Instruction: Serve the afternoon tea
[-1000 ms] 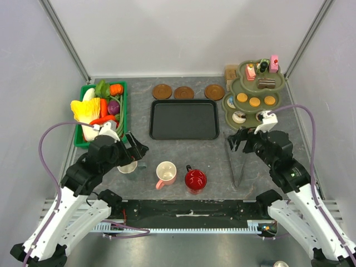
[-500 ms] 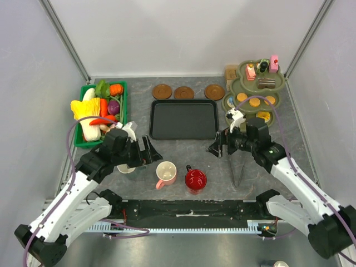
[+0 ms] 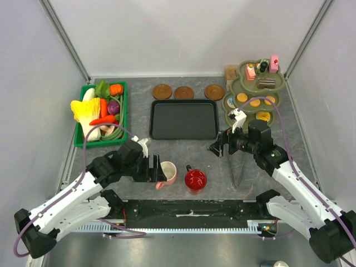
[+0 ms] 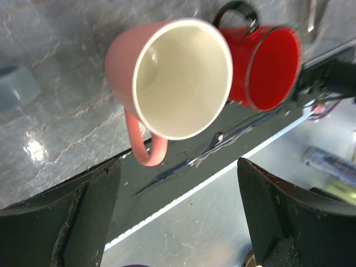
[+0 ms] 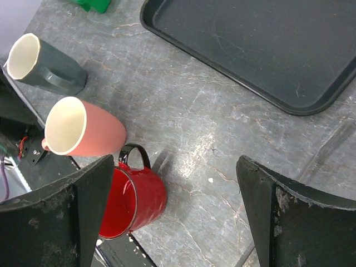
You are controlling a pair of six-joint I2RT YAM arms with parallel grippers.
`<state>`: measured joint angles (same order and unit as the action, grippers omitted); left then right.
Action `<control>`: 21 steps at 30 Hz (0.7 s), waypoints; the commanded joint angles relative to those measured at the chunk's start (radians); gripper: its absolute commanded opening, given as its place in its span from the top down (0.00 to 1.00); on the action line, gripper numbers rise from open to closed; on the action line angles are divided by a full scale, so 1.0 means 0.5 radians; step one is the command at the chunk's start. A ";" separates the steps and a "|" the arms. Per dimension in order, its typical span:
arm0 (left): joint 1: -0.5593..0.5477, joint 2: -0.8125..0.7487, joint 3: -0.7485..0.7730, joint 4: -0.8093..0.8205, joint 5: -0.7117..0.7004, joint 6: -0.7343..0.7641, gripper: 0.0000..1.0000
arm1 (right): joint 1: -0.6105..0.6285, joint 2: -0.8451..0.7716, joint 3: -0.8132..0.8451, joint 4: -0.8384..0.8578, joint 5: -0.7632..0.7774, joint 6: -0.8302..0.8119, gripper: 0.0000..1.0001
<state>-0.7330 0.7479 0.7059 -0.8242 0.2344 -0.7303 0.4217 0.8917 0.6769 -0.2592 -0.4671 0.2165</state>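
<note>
Light is bright and even, and shadows are soft. In the left wrist view a small glare lies on the surface [image 4: 33, 151] at middle left; the fingers [image 4: 55, 222] at the bottom look dark and blurred.

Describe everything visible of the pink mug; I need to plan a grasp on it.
The pink mug stands upright and empty on the grey table: glossy pink outside, cream inside, ceramic-looking, its loop handle pointing toward the near edge. The red mug stands right of it, apart. The open left gripper hovers beside it, not touching.
</note>
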 commanded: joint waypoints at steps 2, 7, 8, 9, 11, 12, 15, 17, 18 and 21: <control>-0.239 0.075 -0.096 -0.018 -0.217 -0.138 0.11 | 0.009 -0.035 -0.038 0.034 0.164 0.036 0.02; -0.424 0.197 -0.117 0.151 -0.290 -0.141 0.13 | 0.009 -0.044 -0.041 0.012 0.189 0.033 0.02; -0.439 0.231 -0.108 0.151 -0.343 -0.132 0.13 | 0.009 -0.047 -0.041 0.009 0.201 0.030 0.02; -0.439 0.262 -0.105 0.151 -0.413 -0.126 0.13 | 0.009 -0.047 -0.041 0.000 0.207 0.024 0.02; -0.439 0.323 -0.093 0.160 -0.463 -0.122 0.14 | 0.012 -0.053 -0.044 -0.009 0.219 0.021 0.02; -0.439 0.363 -0.087 0.173 -0.463 -0.107 0.16 | 0.009 -0.056 -0.044 -0.009 0.222 0.021 0.02; -0.458 0.415 -0.086 0.212 -0.450 -0.095 0.18 | 0.009 -0.062 -0.047 -0.018 0.244 0.015 0.02; -0.464 0.413 -0.105 0.243 -0.444 -0.098 0.21 | 0.009 -0.062 -0.047 -0.025 0.259 0.018 0.02; -0.473 0.406 -0.117 0.268 -0.438 -0.098 0.23 | 0.006 -0.065 -0.050 -0.028 0.262 0.015 0.02; -0.494 0.385 -0.148 0.350 -0.429 -0.101 0.31 | 0.006 -0.071 -0.053 -0.031 0.290 0.015 0.02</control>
<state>-0.9638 0.9581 0.6456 -0.7403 0.0349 -0.7723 0.4217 0.8772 0.6552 -0.2714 -0.3534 0.2272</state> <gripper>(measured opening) 0.725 0.982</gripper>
